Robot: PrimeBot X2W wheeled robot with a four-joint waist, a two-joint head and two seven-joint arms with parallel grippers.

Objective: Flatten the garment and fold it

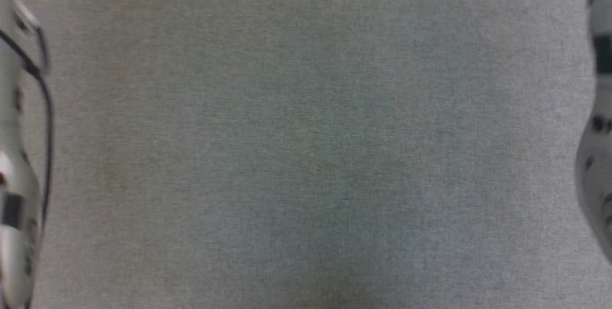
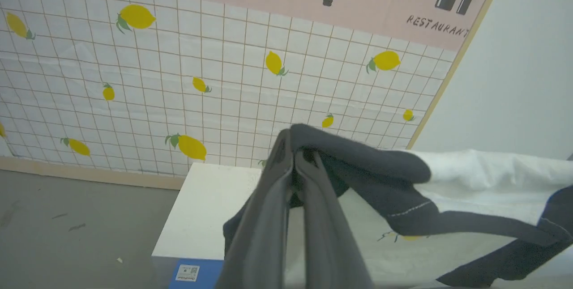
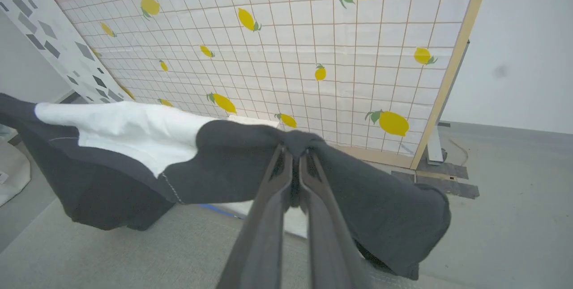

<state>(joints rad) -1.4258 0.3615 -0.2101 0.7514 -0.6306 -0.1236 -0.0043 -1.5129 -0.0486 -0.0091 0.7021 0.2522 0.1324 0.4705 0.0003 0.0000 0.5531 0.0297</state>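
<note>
Clearly, the white soft shirt with black sleeves (image 2: 483, 177) hangs between left gripper (image 2: 293, 146) and right gripper (image 3: 295, 150), each clenched on dark fabric. Flattening is in hand; next, probably, lowering it spread onto the grey fabric surface (image 1: 306, 137).

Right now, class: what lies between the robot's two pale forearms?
A bare grey woven surface, with nothing on it, runs from the pale left forearm to the right forearm, as the head view shows.

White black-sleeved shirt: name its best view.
Left wrist view: the white soft-fabric shirt with black sleeves shows most body cloth, plus some yellow print. The right wrist view shows a white shoulder patch and dark sleeve.
</note>
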